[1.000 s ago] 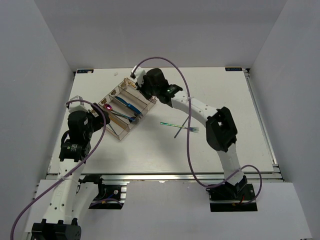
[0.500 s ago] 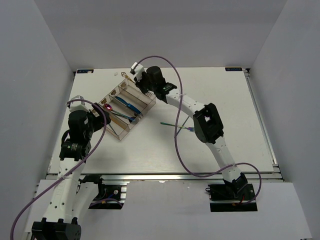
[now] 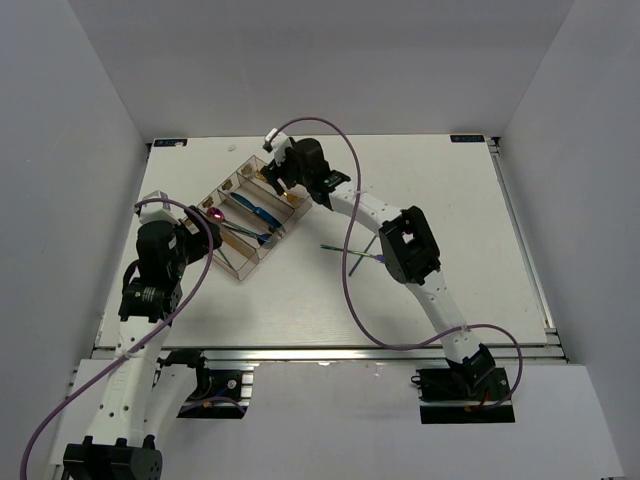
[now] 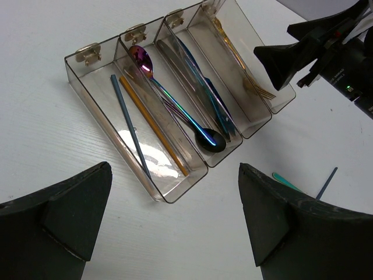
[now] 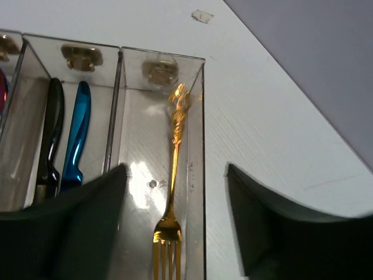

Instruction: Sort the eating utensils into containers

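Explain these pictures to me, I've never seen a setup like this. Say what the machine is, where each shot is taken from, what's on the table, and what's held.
These are two robot arms bolted to a table, each ending in a two-finger hand. One picture looks down from above; the other two come from wrist cameras. A clear tray with four compartments holds coloured cutlery. The right hand hangs open over the end compartment, where a gold fork lies. The left hand is open too, near the tray. Neither holds anything. Two slim utensils lie loose on the table.
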You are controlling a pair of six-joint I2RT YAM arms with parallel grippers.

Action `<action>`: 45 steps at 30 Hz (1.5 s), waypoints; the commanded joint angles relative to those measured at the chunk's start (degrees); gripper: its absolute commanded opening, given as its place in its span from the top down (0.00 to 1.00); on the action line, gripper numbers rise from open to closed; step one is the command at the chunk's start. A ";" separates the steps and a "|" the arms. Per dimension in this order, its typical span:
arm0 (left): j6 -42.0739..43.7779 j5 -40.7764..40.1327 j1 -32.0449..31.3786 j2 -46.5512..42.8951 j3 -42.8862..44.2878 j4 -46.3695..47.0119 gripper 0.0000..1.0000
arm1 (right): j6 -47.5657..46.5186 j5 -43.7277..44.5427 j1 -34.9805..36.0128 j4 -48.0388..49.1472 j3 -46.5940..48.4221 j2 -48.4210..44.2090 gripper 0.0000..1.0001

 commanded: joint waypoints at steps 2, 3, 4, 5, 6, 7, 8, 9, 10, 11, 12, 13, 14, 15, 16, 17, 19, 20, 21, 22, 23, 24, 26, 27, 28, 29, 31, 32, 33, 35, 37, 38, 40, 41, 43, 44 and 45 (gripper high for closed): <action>0.70 0.66 0.43 -0.95 -0.07 0.57 0.02 | 0.42 2.63 -0.43 4.29 -2.74 -7.71 0.11; 0.70 0.66 0.35 -0.95 -0.07 0.57 0.02 | 0.52 2.90 -0.43 4.47 -3.62 -8.94 0.11; 0.70 0.66 0.43 -0.87 -0.07 0.57 0.02 | 0.69 3.42 -0.35 4.65 -4.59 -10.18 0.11; 0.70 0.66 0.35 -0.87 -0.07 0.57 0.02 | 1.13 7.26 -0.35 5.43 -5.55 -13.15 0.11; 0.70 0.57 0.34 -0.87 0.02 0.57 0.02 | 2.79 10.60 -0.08 6.05 -8.26 -15.09 0.11; 0.70 0.48 0.34 -0.87 0.02 0.57 0.02 | 4.19 14.46 0.00 6.92 -10.20 -17.02 0.11; 0.70 0.40 0.34 -1.04 0.02 0.48 0.02 | 5.95 23.73 0.09 7.98 -12.48 -21.83 0.10; 0.70 0.39 0.34 -1.04 0.02 0.48 0.02 | 10.49 28.00 0.09 8.95 -17.64 -24.57 0.11; 0.70 0.22 0.34 -1.13 0.02 0.48 0.02 | 12.89 31.69 0.09 8.61 -20.22 -27.04 0.11; 0.70 0.13 0.34 -1.04 -0.07 0.48 0.02 | 15.09 35.30 0.09 7.65 -22.59 -32.02 0.11; 0.70 0.04 0.34 -1.04 0.02 0.48 0.02 | 15.98 34.46 0.09 5.29 -25.05 -34.68 0.11; 0.70 0.04 0.43 -0.87 0.02 0.48 0.02 | 15.03 34.45 0.01 4.13 -30.30 -34.71 0.11; 0.62 -0.04 0.35 -0.69 -0.07 0.48 0.02 | 13.80 25.32 -0.08 3.08 -32.87 -41.50 0.11; 0.62 0.30 0.34 -0.60 -0.07 0.48 0.02 | 12.14 21.14 -0.26 -1.37 -34.90 -43.48 0.11; 0.62 0.65 0.34 -0.52 -0.07 0.66 0.02 | 7.25 16.66 -0.34 -4.81 -37.70 -44.89 0.11; 0.62 0.75 0.34 -0.60 -0.16 0.66 0.02 | 5.02 11.57 -0.35 -8.93 -38.69 -46.99 0.11; 0.62 1.27 0.34 -0.51 -0.25 0.83 0.02 | 0.45 8.11 -0.52 -16.49 -41.58 -48.67 0.12; 0.53 1.45 0.34 -0.60 -0.25 0.92 0.02 | -3.83 6.43 -0.52 -18.01 -45.95 -50.42 0.12; 0.53 1.62 0.34 -0.60 -0.33 1.01 0.02 | -5.44 4.94 -0.52 -19.25 -48.17 -51.22 0.13; 0.53 1.97 0.34 -0.52 -0.42 1.10 0.02 | -6.76 4.40 -0.61 -20.30 -50.10 -51.75 0.16; 0.53 2.15 0.34 -0.43 -0.42 1.19 0.02 | -8.69 3.27 -0.78 -22.14 -53.43 -52.54 0.20; 0.53 2.33 0.34 -0.43 -0.60 1.27 0.02 | -9.58 2.38 -1.13 -23.29 -54.59 -52.55 0.24; 0.53 2.77 0.34 -0.16 -0.60 1.36 0.02 | -11.17 0.63 -1.22 -26.01 -55.92 -52.03 0.34; 0.53 2.77 0.34 0.10 -0.60 1.36 0.02 | -11.69 0.53 -1.40 -26.03 -56.62 -51.76 0.36; 0.53 2.94 0.34 0.27 -0.60 1.36 0.02 | -11.70 0.44 -1.49 -25.85 -56.45 -51.50 0.38; 0.62 2.94 0.34 0.28 -0.60 1.45 0.02 | -11.79 -1.47 -1.92 -25.76 -56.37 -50.80 0.39; 0.62 3.12 0.43 0.45 -0.68 1.36 0.02 | -12.40 -3.59 -3.59 -27.25 -55.05 -49.66 0.39; 0.70 3.29 0.35 0.45 -0.60 1.36 0.02 | -12.58 -4.30 -3.95 -28.13 -54.26 -47.82 0.39; 0.70 3.38 0.34 0.37 -0.68 1.45 0.02 | -13.36 -4.83 -4.56 -30.31 -52.60 -46.76 0.40; 0.70 3.82 0.34 0.28 -0.77 1.63 0.02 | -13.81 -4.92 -4.91 -31.47 -51.36 -43.51 0.41; 0.79 4.09 0.34 0.45 -0.77 1.71 0.02 | -14.42 -5.53 -5.79 -33.49 -49.16 -40.44 0.44; 0.79 4.26 0.34 0.63 -0.69 1.71 0.02 | -14.51 -6.14 -6.06 -33.84 -48.55 -39.64 0.46; 0.79 4.35 0.34 0.63 -0.60 1.71 0.02 | -15.12 -6.42 -6.67 -33.85 -47.49 -37.80 0.49; 0.88 4.44 0.34 0.63 -0.68 1.71 0.02 | -15.21 -6.24 -6.85 -33.76 -47.23 -37.35 0.49; 0.88 4.61 0.34 0.54 -0.77 1.80 0.02 | -15.65 -5.72 -6.94 -32.97 -46.61 -35.95 0.50; 0.88 4.70 0.43 0.54 -0.77 1.80 0.02 | -16.09 -5.19 -6.85 -32.79 -46.43 -35.50 0.52; 0.88 4.79 0.35 0.63 -0.77 1.89 0.02 | -16.18 -4.75 -6.94 -32.53 -46.35 -35.15 0.52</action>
